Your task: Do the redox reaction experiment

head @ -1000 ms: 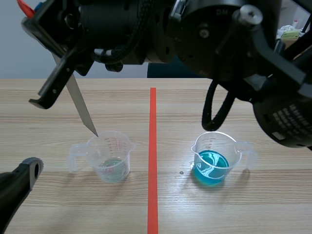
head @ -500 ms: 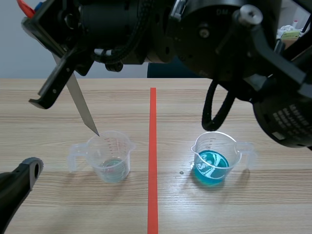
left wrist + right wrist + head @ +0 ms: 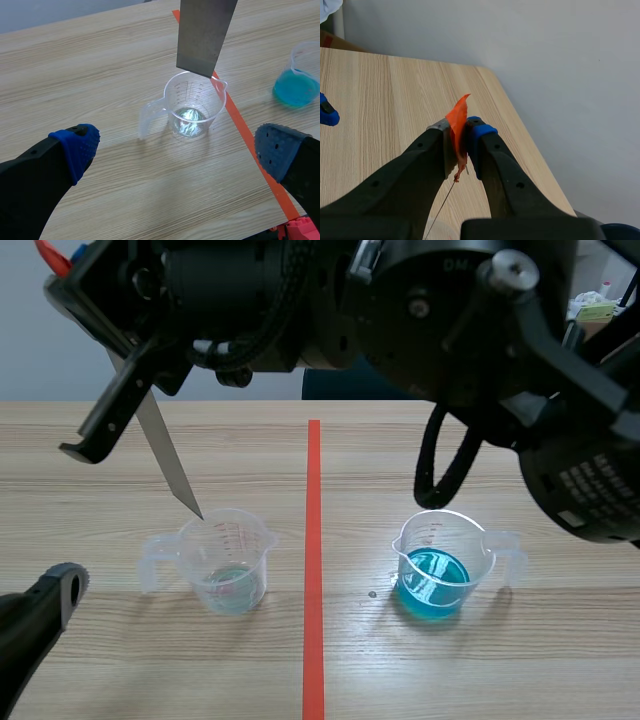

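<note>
A clear measuring cup [image 3: 225, 560] with a little pale liquid stands left of the red tape line. A second cup [image 3: 440, 565] holding blue liquid stands right of it. My right arm [image 3: 420, 310] reaches across the top to the left. Its gripper [image 3: 459, 131] is shut on the orange-taped end of a thin metal strip [image 3: 165, 455]. The strip slants down, and its lower tip sits at the clear cup's far rim. In the left wrist view the strip [image 3: 205, 35] hangs over the clear cup [image 3: 192, 107]. My left gripper [image 3: 177, 145] is open, well above the table, on the near side of that cup.
The red tape line [image 3: 313, 570] runs down the middle of the wooden table. A small droplet [image 3: 372, 593] lies beside the blue cup. The blue cup [image 3: 297, 82] shows ahead of the left gripper's right finger. A grey wall stands behind the table.
</note>
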